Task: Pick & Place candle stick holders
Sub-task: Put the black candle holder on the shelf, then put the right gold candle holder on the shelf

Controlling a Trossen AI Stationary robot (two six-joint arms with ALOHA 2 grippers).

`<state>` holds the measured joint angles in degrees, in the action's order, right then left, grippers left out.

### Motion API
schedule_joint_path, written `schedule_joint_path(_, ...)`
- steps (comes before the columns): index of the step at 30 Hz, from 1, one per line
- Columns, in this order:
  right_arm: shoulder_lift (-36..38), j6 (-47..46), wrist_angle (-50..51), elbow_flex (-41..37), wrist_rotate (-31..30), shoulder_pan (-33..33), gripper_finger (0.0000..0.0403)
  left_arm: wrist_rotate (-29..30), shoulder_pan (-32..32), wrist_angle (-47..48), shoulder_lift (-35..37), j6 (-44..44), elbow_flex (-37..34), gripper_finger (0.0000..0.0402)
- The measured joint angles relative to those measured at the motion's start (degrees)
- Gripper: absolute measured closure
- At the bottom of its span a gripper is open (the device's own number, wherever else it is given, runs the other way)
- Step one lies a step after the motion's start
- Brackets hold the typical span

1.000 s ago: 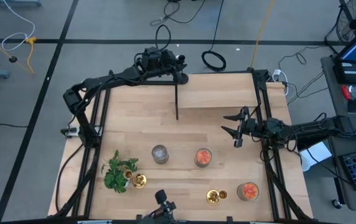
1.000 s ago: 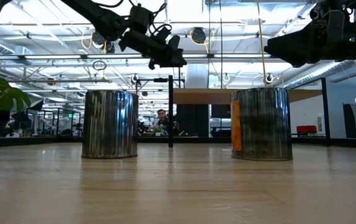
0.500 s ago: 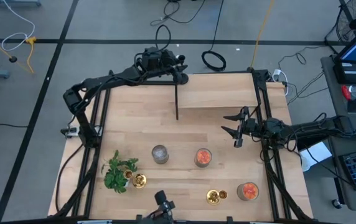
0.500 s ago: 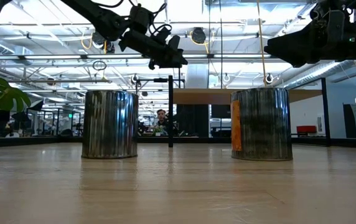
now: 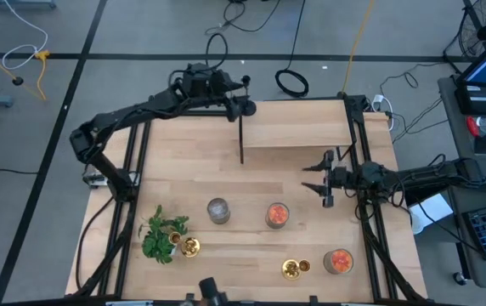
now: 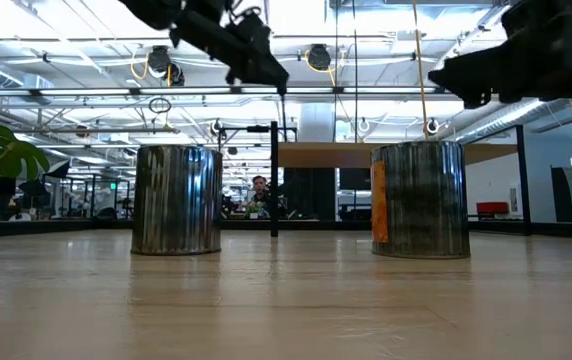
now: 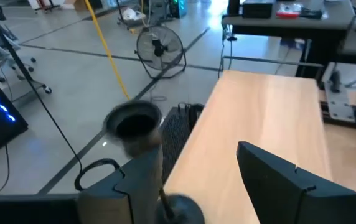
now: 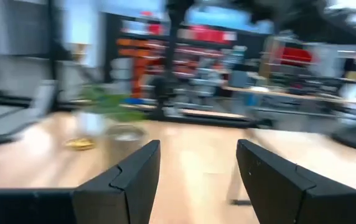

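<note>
So the wooden table (image 5: pixel 183 170) is taking up most of the high view, and both dark arms are reaching in over it.

- The left arm is stretching along the far edge. Its left end effector (image 5: pixel 245 106) is hanging right beside the black candle stick holder (image 5: pixel 241 140). Its fingers (image 7: pixel 277 180) are spread wide in the wrist view, with the holder's cup (image 7: pixel 134 123) sitting just beside one of them. It isn't gripping anything.
- The right arm is coming in from the right side. The right end effector (image 5: pixel 321 177) is hovering over the table's right half with its fingers wide apart too, and nothing is sitting between them.

There's a raised wooden board (image 5: pixel 298 132) lying across the far right part of the table. The black holder is standing upright just at that board's left end, and I can't tell whether the two are touching.

A green leafy plant (image 5: pixel 160 236) is sitting near left. Three round tins are standing around:
- A silvery tin (image 5: pixel 218 210) is near the middle.
- Another tin (image 5: pixel 277 214), just to its right, is showing orange stuff inside.
- The third tin (image 5: pixel 338 260), at near right, is showing the same.

As for the gold holders, one gold holder (image 5: pixel 190 246) is resting right against the plant. The other gold holder (image 5: pixel 292 269) is sitting just left of the near-right tin.
</note>
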<state>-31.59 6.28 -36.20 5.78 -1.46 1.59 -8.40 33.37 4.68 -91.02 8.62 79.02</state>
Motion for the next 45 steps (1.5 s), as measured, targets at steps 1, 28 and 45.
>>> schedule_joint_path(1,0.02,-0.02,0.07,0.00,3.29,0.02,0.0191,0.00,-0.11,1.74,1.19,0.05,0.00,0.0185)
schedule_joint_path(28,-12.48,-11.21,-8.21,-0.02,25.62,12.56,0.0191,-0.17,-7.25,36.76,23.49,-2.81,0.02,0.0244)
schedule_joint_path(45,-40.78,-7.28,-12.11,14.71,32.67,22.97,0.0191,13.63,-19.23,37.54,24.46,-8.71,-8.53,0.0250)
